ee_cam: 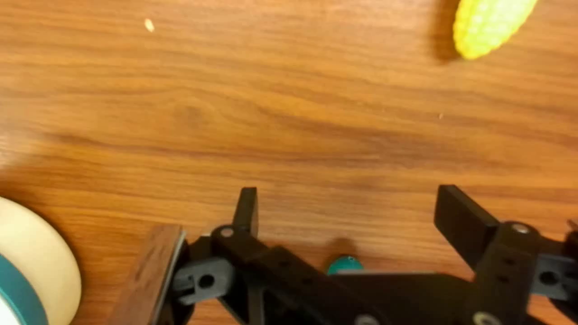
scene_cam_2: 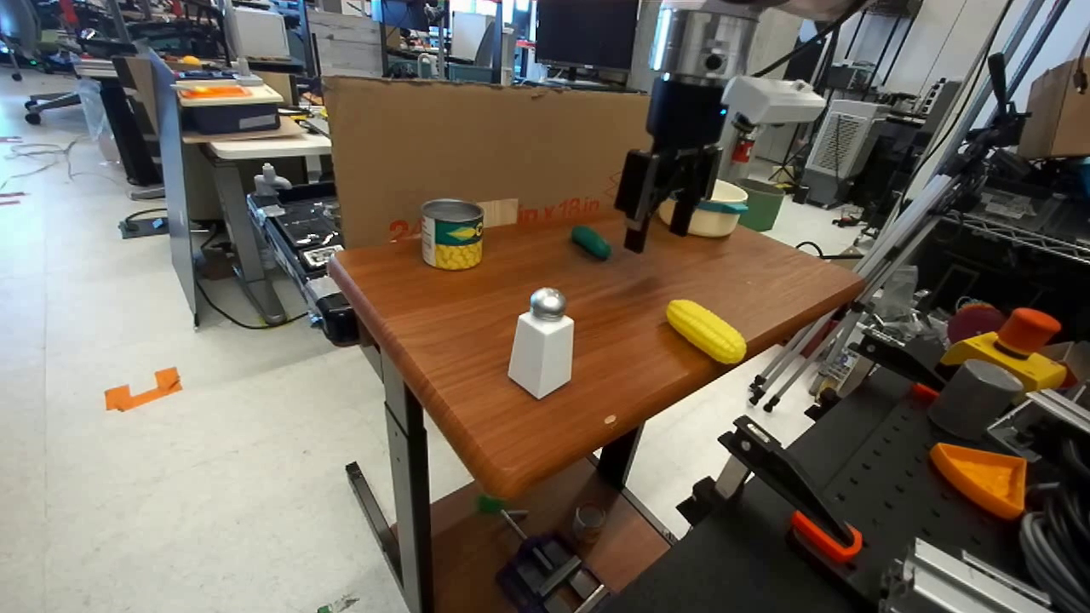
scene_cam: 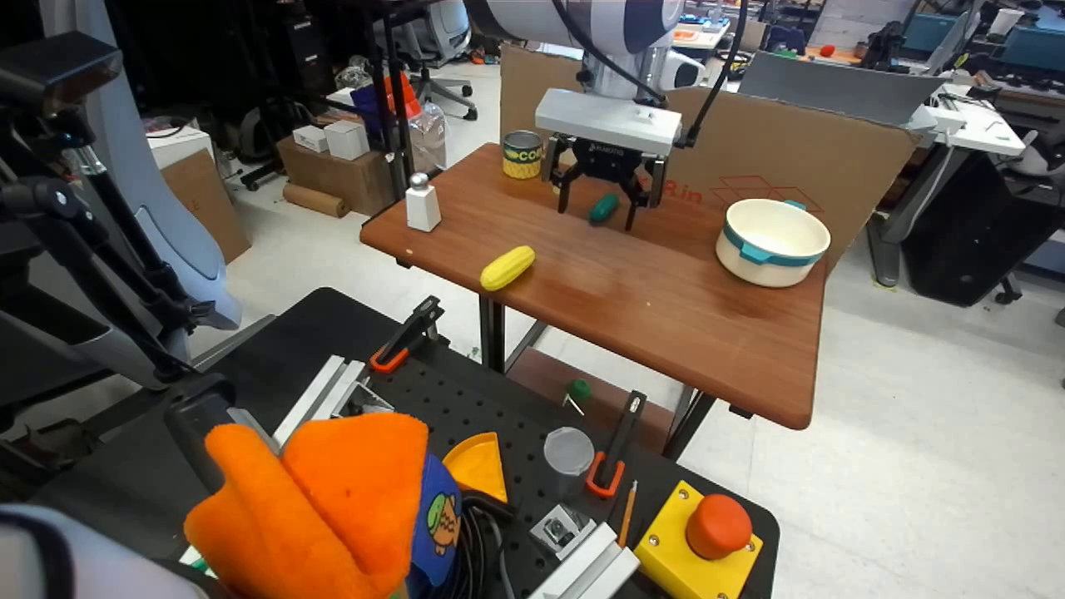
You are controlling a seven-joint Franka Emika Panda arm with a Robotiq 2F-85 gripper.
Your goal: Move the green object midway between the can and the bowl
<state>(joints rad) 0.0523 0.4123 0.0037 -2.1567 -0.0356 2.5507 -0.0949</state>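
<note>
The green object (scene_cam: 604, 208) lies on the wooden table near its back, between the can (scene_cam: 522, 155) and the bowl (scene_cam: 771, 244). In an exterior view the green object (scene_cam_2: 591, 243) is nearer the can (scene_cam_2: 452, 236), and the bowl (scene_cam_2: 715, 220) is partly hidden behind my gripper (scene_cam_2: 656, 237). My gripper (scene_cam: 596, 215) is open and empty, above the table. In the wrist view only the tip of the green object (ee_cam: 345, 263) shows below the open fingers (ee_cam: 347, 192); the gripper body hides the rest. The bowl (ee_cam: 49, 257) is cut off at lower left. The can is out of the wrist view.
A yellow corn cob (scene_cam: 507, 268) lies near the table's front edge and shows in the wrist view (ee_cam: 490, 27). A white shaker (scene_cam_2: 541, 345) stands at the can's end of the table. A cardboard panel (scene_cam_2: 477, 145) stands upright along the back edge.
</note>
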